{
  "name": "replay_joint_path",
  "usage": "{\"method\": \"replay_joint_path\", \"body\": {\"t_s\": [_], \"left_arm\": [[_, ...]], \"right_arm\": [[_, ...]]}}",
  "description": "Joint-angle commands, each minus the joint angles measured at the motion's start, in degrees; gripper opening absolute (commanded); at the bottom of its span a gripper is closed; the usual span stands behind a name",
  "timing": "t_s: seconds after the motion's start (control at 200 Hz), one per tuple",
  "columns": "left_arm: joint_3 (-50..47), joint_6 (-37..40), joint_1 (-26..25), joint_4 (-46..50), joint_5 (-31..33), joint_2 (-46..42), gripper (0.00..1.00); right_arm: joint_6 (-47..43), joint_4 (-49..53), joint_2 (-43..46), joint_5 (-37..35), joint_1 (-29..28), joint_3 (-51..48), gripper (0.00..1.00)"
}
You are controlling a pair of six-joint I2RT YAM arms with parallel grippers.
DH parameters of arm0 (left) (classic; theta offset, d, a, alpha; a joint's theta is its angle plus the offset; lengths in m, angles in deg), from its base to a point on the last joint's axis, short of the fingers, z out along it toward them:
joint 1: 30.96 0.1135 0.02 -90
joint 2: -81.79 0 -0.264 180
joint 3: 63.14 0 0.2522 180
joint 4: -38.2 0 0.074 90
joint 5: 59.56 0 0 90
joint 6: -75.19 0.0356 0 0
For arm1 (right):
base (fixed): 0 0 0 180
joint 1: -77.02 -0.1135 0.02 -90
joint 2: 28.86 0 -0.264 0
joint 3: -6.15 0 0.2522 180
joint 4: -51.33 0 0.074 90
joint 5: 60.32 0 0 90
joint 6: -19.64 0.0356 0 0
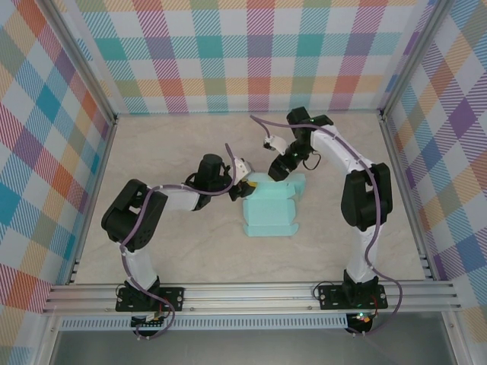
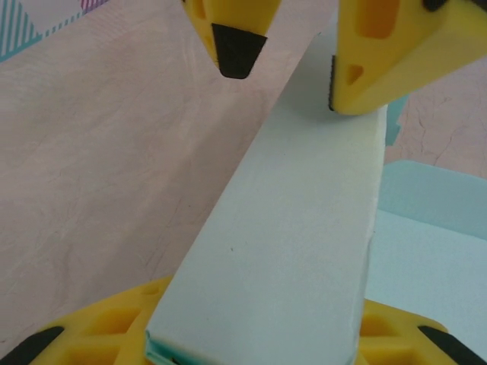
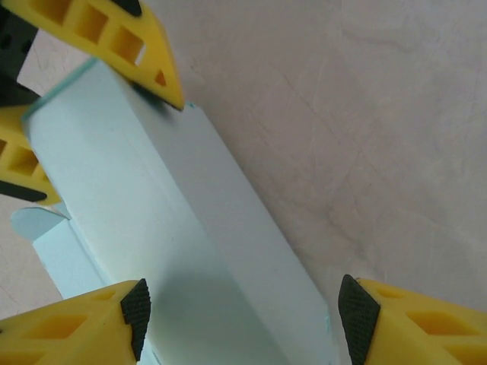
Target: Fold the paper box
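We'd say roughly halfway: the paper box (image 1: pixel 271 213) sits mid-table (image 1: pixel 167 160) with one long wall stood up, while its near flaps lie flat. The left gripper (image 1: pixel 242 185) has its fingers (image 2: pixel 373 61) closed on that wall. The right gripper (image 1: pixel 280 169) has its fingers (image 3: pixel 133 318) spread around the far end, clamping nothing.

**Card Edges Lost Behind Fingers and Frame**

From above, the left fingers (image 1: pixel 246 185) and right fingers (image 1: pixel 278 169) covered parts of the paper box's (image 1: pixel 272 211) far edge, and contact was too small to judge. In both wrist views its raised panel (image 2: pixel 289 228) ran off the bottom edge, hiding the worktop (image 2: pixel 91 152) behind it.
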Motion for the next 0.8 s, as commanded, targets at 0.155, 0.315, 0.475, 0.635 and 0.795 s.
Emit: {"method": "replay_joint_path", "body": {"t_s": [0.155,0.315,0.475,0.635,0.795], "left_arm": [[-4.2,-5.2,-0.8,-12.0,5.3,2.1,0.28],[-5.7,-8.7,-0.9,-14.7,10.1,1.5,0.4],[-9.0,-11.4,-1.4,-18.9,13.5,0.1,0.67],[-10.6,-12.4,-2.2,-19.1,16.1,-1.0,0.68],[-11.3,-14.3,-3.8,-19.9,21.3,-1.9,0.61]], "right_arm": [[-0.2,1.2,-1.1,0.4,-0.4,-2.2,0.6],[0.7,0.5,-0.6,0.4,-0.4,-4.2,0.55],[1.3,0.2,-0.6,-0.3,-0.4,-4.9,0.5],[1.9,0.0,-0.7,-0.2,-0.4,-5.0,0.47],[3.2,-0.4,-0.4,0.8,-0.4,-5.0,0.47]]}}
